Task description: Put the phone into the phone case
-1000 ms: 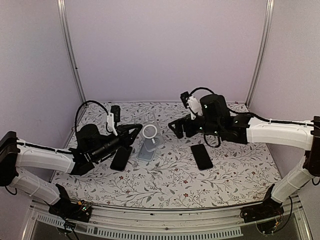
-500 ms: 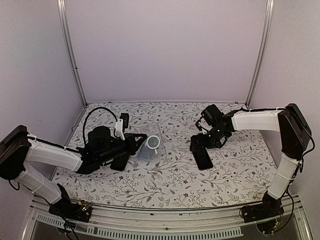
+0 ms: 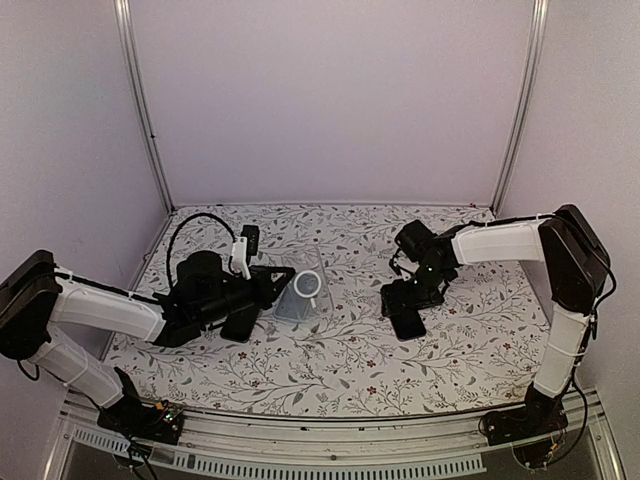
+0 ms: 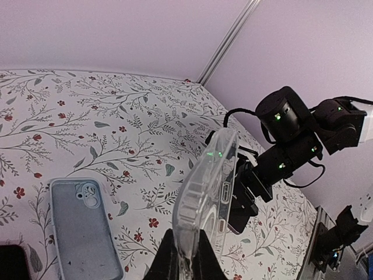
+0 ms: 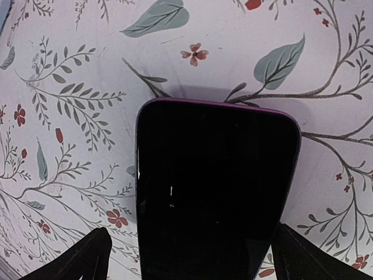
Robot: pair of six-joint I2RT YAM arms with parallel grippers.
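Right wrist view: phone (image 5: 215, 192) lies flat, screen up, purple rim showing, on the floral table (image 3: 340, 365). The right gripper (image 5: 191, 245) is spread wide, one finger either side of the phone's long edges at the end nearest the wrist; contact w/ the edges can't be told. The phone's other short edge is free, w/ bare cloth beyond it and on both sides.

Top view: phone sits right of centre, well off the back wall and right wall, w/ open cloth toward the near edge.

Left of centre, the left gripper (image 4: 182, 256) is pressed together on the left edge of the clear phone case (image 4: 207, 192), held off the table, upright on edge and slightly tilted. A grey case (image 4: 81, 233) lies flat below it, near the left gripper. A dark slab (image 3: 240, 322) lies under the left arm. Btwn clear phone case and phone is only patterned cloth.
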